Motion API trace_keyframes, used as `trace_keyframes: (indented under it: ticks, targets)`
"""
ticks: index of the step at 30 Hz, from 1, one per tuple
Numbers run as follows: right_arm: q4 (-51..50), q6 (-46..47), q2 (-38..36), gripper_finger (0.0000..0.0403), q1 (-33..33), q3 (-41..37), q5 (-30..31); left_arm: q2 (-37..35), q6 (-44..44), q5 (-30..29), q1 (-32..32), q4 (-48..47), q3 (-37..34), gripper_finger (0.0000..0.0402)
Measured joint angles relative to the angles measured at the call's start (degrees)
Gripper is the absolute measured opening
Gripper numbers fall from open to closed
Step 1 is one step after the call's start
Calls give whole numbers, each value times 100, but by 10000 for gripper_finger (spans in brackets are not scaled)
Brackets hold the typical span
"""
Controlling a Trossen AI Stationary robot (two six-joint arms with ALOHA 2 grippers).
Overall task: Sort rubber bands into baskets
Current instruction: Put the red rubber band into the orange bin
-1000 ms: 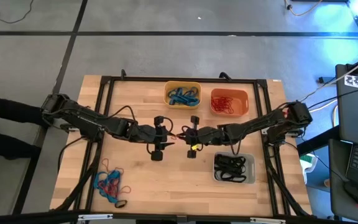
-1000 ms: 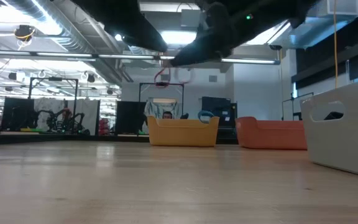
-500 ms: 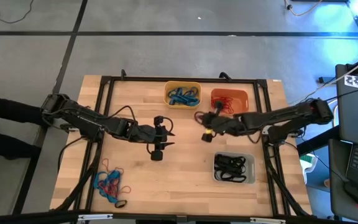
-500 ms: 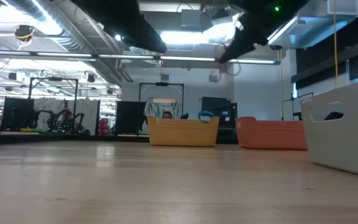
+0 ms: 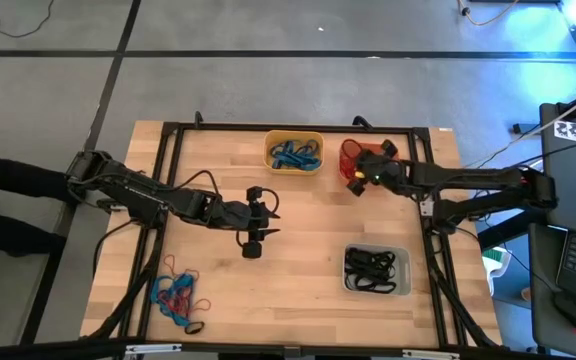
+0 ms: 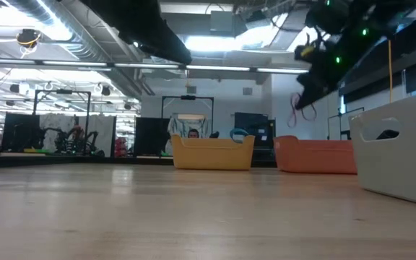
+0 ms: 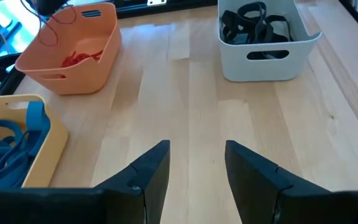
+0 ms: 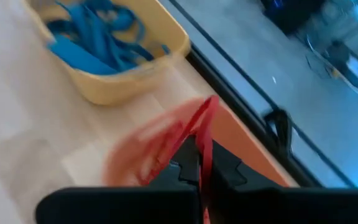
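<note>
Holding a red rubber band (image 8: 201, 134), the right gripper (image 5: 360, 178) hangs over the orange basket (image 5: 385, 152), ready to drop it. The left gripper (image 7: 194, 168) waits wide at the tabletop (image 5: 298, 290) centre, nothing in it.

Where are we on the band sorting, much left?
Well along. Blue bands lie in the yellow basket, black ones in the grey basket. The right gripper is shut on a red band over the orange basket. The left gripper is open mid-table. A mixed pile at the near left remains.

yellow basket (image 5: 294, 151), orange basket (image 7: 73, 50), red band (image 8: 197, 134)
</note>
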Motion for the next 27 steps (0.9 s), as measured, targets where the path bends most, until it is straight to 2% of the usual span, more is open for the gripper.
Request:
trace_keyframes:
  ticks: [8,16,19,27]
  targets:
    - [323,313,94,7,-714,-549,-106,0,-12,0,4,2,0,153]
    - [351,480,98,13,-837,-581,-361,0,-262,-1,-46,2,0,153]
    - [336,633,98,42,-837,-581,-396,0,-453,-3,-187,-4,0,153]
    - [303,941,98,170,-826,-579,-422,0,-791,-152,-794,0,0,153]
